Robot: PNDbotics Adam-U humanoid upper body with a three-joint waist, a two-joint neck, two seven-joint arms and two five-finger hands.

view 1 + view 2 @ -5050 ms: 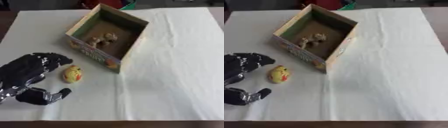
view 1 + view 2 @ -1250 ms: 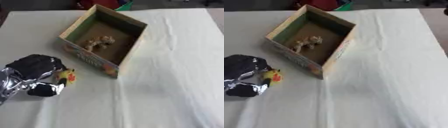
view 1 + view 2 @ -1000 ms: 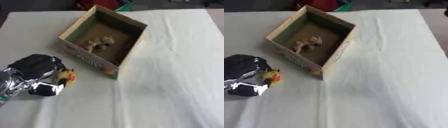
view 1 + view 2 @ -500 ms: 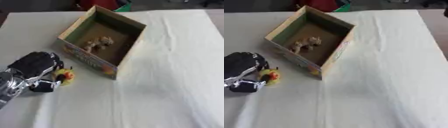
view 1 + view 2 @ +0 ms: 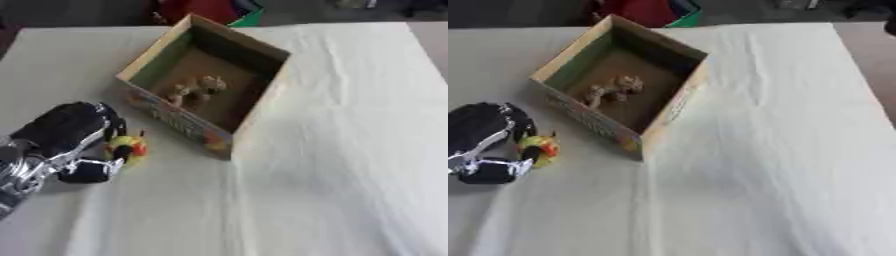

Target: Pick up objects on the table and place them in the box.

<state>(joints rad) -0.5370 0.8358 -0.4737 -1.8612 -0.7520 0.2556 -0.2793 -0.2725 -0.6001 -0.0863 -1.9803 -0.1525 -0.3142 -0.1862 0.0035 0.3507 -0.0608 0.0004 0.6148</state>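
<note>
yellow toy [image 5: 128, 148] upright in left robot hand [image 5: 68, 140] beside box [image 5: 262, 95]

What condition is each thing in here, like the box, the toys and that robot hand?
Box: open at the top, upright on the table.
Brown toy: lying inside the box, on its floor.
Yellow toy: on the table outside the box, left of it, fingers curled round it.
Left robot hand: curled round the yellow toy.
Right robot hand: not in view.
White cloth: spread over the table, lightly creased.
</note>
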